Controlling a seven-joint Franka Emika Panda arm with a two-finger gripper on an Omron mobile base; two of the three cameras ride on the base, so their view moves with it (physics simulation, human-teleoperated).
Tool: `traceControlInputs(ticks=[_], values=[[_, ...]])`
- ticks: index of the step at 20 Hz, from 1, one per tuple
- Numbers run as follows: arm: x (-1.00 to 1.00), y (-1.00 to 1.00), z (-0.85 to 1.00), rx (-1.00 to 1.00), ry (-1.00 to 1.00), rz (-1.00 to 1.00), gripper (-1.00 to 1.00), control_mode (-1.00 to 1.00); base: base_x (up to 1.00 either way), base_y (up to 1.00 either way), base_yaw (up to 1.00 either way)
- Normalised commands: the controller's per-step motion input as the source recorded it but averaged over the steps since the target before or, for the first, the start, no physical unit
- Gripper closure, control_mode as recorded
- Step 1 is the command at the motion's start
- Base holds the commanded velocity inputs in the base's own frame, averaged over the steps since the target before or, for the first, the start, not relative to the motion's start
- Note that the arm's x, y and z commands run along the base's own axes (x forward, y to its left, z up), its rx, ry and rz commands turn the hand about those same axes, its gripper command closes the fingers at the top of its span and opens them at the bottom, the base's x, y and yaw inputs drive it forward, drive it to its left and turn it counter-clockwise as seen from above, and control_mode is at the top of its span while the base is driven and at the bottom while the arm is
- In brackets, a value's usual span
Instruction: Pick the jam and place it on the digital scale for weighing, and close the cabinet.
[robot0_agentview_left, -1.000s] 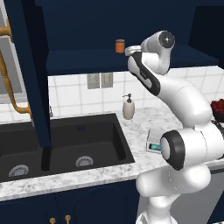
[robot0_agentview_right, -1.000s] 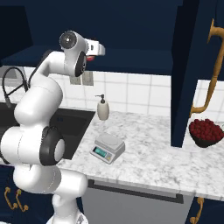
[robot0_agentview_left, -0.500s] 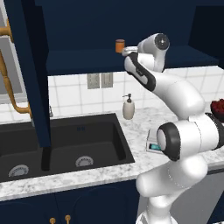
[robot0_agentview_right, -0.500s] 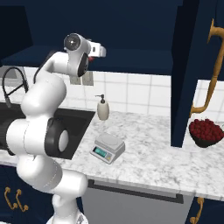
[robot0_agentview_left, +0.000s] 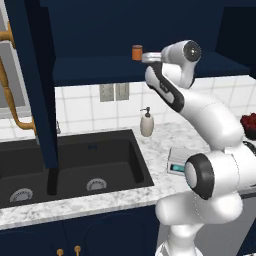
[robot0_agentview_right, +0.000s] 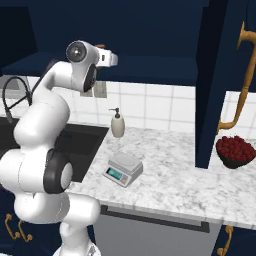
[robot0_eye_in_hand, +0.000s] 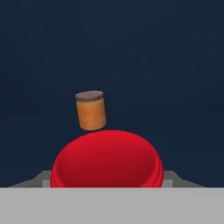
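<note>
Drawing back out of cabinet (robot0_agentview_left: 125, 35) since second ago, wrist now beside orange-brown jar (robot0_agentview_left: 137, 52) on shelf; jam already grasped, being taken out. Jam (robot0_eye_in_hand: 107, 158) sitting right against end effector, red lid looming large in hand view, orange-brown jar beyond. Finger spread: cannot tell. Digital scale (robot0_agentview_right: 123, 169) waiting on worktop (robot0_agentview_right: 190, 175).

arm (robot0_agentview_left: 200, 107) up from base, elbow bent, forearm rising steeply to wrist at cabinet-shelf height. last joint turned so hand points level into open cabinet. gripper (robot0_agentview_left: 146, 57) at hand's front end, in left base view reaching left; in right base view hand (robot0_agentview_right: 106, 58) points right. fingers too small/hidden; jaw state unclear.
</note>
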Motion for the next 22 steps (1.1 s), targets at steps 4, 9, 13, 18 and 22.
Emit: traceControlInputs(ticks=[4, 9, 13, 18, 22], values=[[-1.00, 0.00, 0.00, 0.12, -0.12, 0.00, 1.00, -1.00, 0.00, 0.00, 0.00], [-1.00, 0.00, 0.00, 0.11, -0.02, 0.00, 1.00, -1.00, 0.00, 0.00, 0.00], [-1.00, 0.00, 0.00, 0.10, -0.02, 0.00, 1.00, -1.00, 0.00, 0.00, 0.00], [-1.00, -0.02, -0.09, 0.06, 0.00, 0.00, 1.00, -1.00, 0.00, 0.00, 0.00], [-0.70, -0.15, -0.40, -0.05, 0.12, 0.00, 1.00, -1.00, 0.00, 0.00, 0.00]])
